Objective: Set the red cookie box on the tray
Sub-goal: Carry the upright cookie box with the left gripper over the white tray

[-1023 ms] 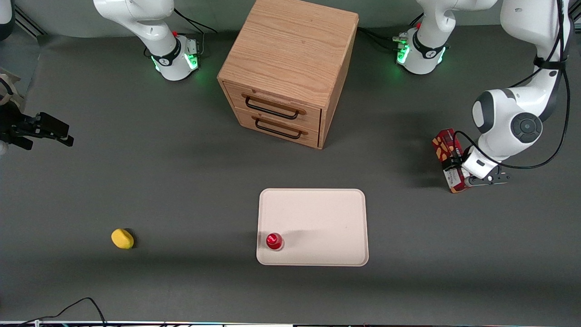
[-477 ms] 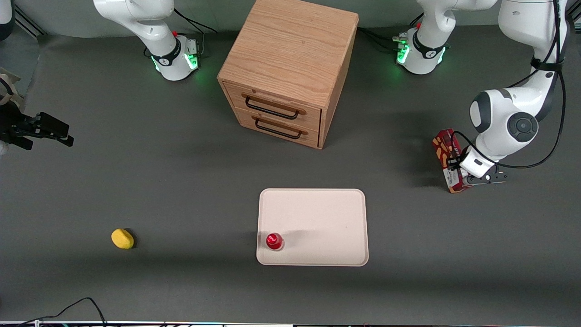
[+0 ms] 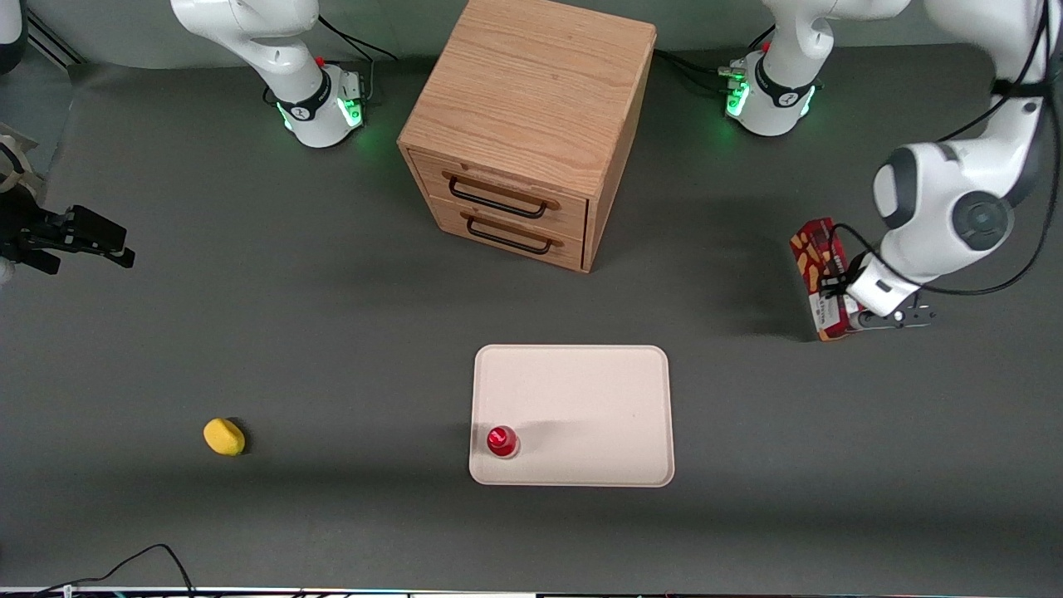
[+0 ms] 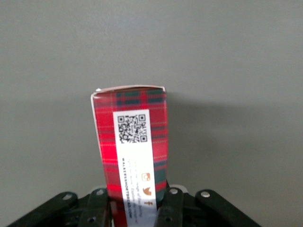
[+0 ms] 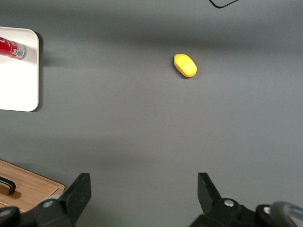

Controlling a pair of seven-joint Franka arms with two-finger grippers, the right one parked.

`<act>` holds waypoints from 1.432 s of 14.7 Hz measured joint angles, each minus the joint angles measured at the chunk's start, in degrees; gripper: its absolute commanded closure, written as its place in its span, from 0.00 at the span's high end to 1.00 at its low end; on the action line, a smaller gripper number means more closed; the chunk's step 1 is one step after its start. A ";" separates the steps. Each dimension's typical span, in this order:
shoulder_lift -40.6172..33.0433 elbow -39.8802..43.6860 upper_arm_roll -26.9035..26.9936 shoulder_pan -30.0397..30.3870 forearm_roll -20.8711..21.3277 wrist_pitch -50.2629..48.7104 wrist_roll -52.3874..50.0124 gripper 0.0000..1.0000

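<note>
The tool (image 4: pixel 135 213) grips the red cookie box (image 3: pixel 820 286), its two fingers (image 4: pixel 97 208) pressed against the carton's long sides. The box sits toward the working arm's end of the tabletop (image 3: pixel 332 332), at about 2 o'clock from the tray (image 3: pixel 581 399), well apart from it.

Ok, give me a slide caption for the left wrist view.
Gripper shut on the red cookie box, plaid carton with QR label, above grey table.

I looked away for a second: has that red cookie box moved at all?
Yes. The red cookie box, held in the end effector, has shifted slightly farther from the front camera and the tray.
</note>
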 measured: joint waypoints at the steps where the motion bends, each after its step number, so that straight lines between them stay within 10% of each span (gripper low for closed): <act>1: -1.85 4.38 0.00 -0.12 0.01 -7.28 0.03 0.00; 10: -3.85 41.15 -3.24 -1.49 0.66 -47.62 -0.22 0.00; 21: 27.88 55.93 -23.71 -6.12 -1.80 -23.47 -43.77 0.00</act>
